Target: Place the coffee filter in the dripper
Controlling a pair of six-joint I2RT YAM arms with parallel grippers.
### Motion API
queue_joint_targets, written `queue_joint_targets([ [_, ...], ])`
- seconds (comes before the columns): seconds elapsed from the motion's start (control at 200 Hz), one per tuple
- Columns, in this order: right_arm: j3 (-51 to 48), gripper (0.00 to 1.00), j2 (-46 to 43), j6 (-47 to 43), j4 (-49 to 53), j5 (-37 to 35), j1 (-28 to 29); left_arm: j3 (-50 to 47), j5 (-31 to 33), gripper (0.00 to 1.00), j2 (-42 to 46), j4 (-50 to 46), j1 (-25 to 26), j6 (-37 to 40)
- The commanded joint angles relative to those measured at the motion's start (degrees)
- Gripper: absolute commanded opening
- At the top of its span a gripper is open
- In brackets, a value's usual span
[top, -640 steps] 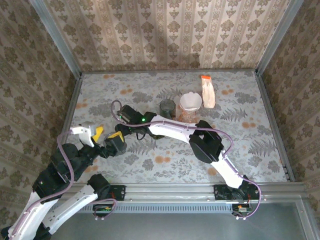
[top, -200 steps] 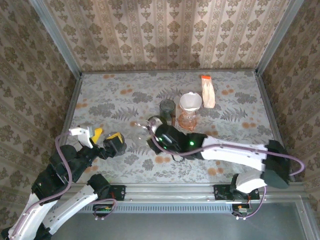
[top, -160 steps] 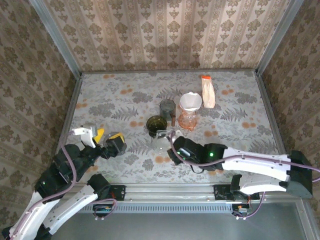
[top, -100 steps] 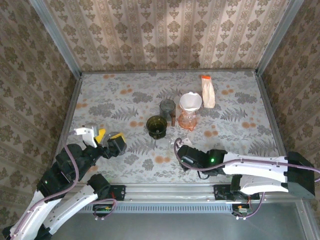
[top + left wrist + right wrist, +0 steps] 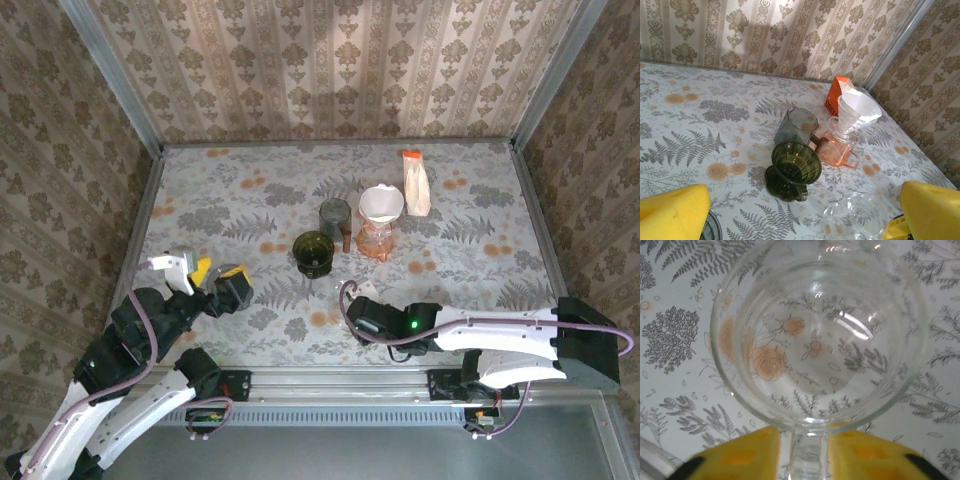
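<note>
The white coffee filter (image 5: pixel 381 201) (image 5: pixel 860 107) sits in a clear cone on the pink glass server (image 5: pixel 374 242) (image 5: pixel 839 148). A green glass dripper (image 5: pixel 314 253) (image 5: pixel 794 164) stands left of it. A clear glass dripper (image 5: pixel 817 330) (image 5: pixel 860 218) (image 5: pixel 335 288) rests on the table near the front. My right gripper (image 5: pixel 809 456) (image 5: pixel 350 302) straddles its handle, jaws open, with a thin gap at the left pad. My left gripper (image 5: pixel 802 212) (image 5: pixel 208 277) is wide open and holds nothing, at the front left.
A grey faceted cup (image 5: pixel 335 214) (image 5: pixel 797 125) stands behind the green dripper. An orange and white packet (image 5: pixel 415 182) (image 5: pixel 838 97) lies at the back right. Patterned walls and metal posts close in the table (image 5: pixel 240 195) on three sides.
My right arm drew back toward the near edge with the clear dripper, away from the green dripper standing mid-table. Its jaws have only just started to open around the handle. The left arm barely moved.
</note>
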State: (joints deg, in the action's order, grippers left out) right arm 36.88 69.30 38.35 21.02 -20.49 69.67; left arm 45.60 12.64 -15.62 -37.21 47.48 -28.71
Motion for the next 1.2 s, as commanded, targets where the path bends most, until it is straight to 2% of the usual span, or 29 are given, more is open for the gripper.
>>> queue_joint_targets([
  [0.0, -0.39, 0.46, -0.07, 1.62, 0.72, -1.02, 0.64, -0.57, -0.69, 1.00, 0.50, 1.39, -0.35, -0.48],
  [0.125, 1.02, 0.59, -2.21, 1.32, 2.90, -1.95, 0.64, -0.28, -0.91, 1.00, 0.41, 1.29, -0.25, -0.36],
  [0.27, 4.58, 0.65, -6.91, -0.95, 6.61, -2.46, 0.91, 0.57, -0.53, 1.00, 0.41, 0.78, -0.25, 0.01],
  [0.395, 9.61, 0.69, -6.80, -4.30, 5.64, 1.54, 1.21, 1.59, -0.14, 1.00, 0.41, 0.82, -0.29, 0.72],
  [0.475, 13.97, 0.70, -1.80, -6.88, 3.17, 5.28, 1.71, 2.48, 0.17, 1.00, 0.41, 0.74, -0.29, 1.40],
  [0.605, 21.17, 0.71, 11.38, -10.74, -3.87, 11.32, 2.43, 4.54, 1.22, 1.00, 0.58, 0.47, -0.28, 2.54],
  [0.775, 30.68, 0.72, 27.57, -15.32, -13.01, 15.12, 2.92, 9.21, 2.71, 1.00, 0.59, 0.04, -0.23, 4.83],
  [0.945, 40.93, 0.74, 40.25, -16.98, -15.33, 13.62, 2.92, 12.18, 3.31, 0.99, 1.06, -0.72, -0.20, 6.04],
  [1.195, 49.55, 0.76, 49.78, -15.56, -13.09, 10.24, 2.07, 11.86, 4.18, 1.00, 3.42, -2.59, -0.20, 5.86],
])
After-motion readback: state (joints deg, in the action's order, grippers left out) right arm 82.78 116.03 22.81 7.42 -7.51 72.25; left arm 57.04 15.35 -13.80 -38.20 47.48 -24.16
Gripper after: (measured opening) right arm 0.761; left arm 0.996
